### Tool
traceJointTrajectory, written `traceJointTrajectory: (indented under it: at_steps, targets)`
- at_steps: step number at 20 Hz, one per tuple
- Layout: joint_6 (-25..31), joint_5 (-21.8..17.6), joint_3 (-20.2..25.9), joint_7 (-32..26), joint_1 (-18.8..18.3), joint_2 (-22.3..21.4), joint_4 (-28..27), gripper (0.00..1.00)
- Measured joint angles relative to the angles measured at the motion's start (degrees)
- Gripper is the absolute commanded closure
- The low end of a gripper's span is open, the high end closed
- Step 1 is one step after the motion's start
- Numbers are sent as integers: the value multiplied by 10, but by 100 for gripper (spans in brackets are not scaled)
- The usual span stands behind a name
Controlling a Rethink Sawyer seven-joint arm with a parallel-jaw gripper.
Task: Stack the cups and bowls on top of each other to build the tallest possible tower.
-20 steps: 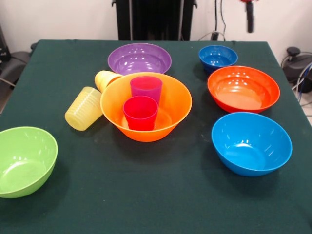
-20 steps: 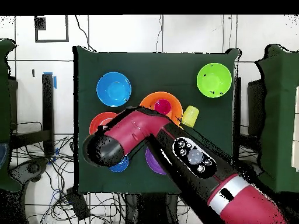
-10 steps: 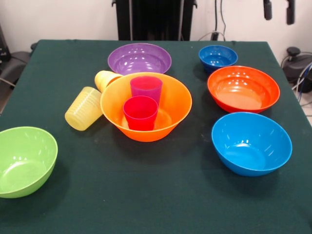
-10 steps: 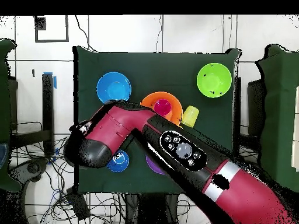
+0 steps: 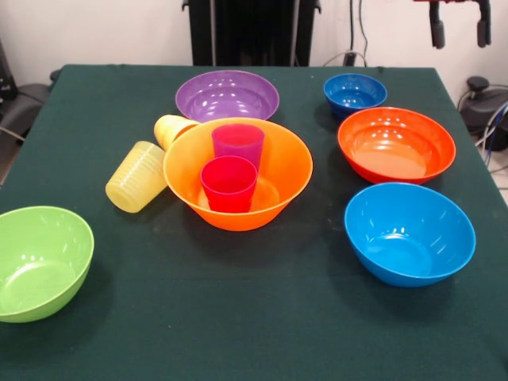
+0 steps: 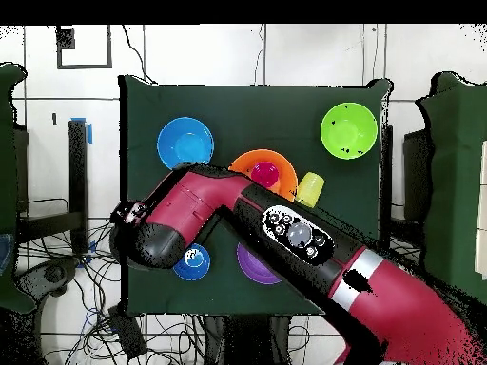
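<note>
The big orange-yellow bowl sits mid-table with a red-pink cup and a purple cup upright inside it. A ribbed pale yellow cup and an orange-yellow cup lie on their sides at its left. Around it stand the purple bowl, small dark blue bowl, red-orange bowl, light blue bowl and lime green bowl. My gripper hangs open and empty at the top right, above and to the right of the dark blue bowl.
In the overhead view the red arm stretches over the table and hides the red-orange bowl and part of the purple bowl. Cables lie on the floor beyond the table's edge near the arm's head.
The gripper has shifted right along the top of the front view, past the dark blue bowl toward the table's corner. The bowls and cups have not moved.
</note>
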Motion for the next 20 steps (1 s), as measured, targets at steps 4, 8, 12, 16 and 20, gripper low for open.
traceJointTrajectory:
  at_steps: [4, 8, 12, 16, 20]
  targets:
    - [0, -6, -7, 0, -1, 23, -1, 0]
    - [0, -12, -8, -2, -12, 43, -2, 0]
    - [0, -12, -7, -12, -27, 52, -2, 0]
    - [0, -12, -6, -33, -52, 61, -3, 0]
    - [0, -12, -6, -71, -79, 69, -6, 0]
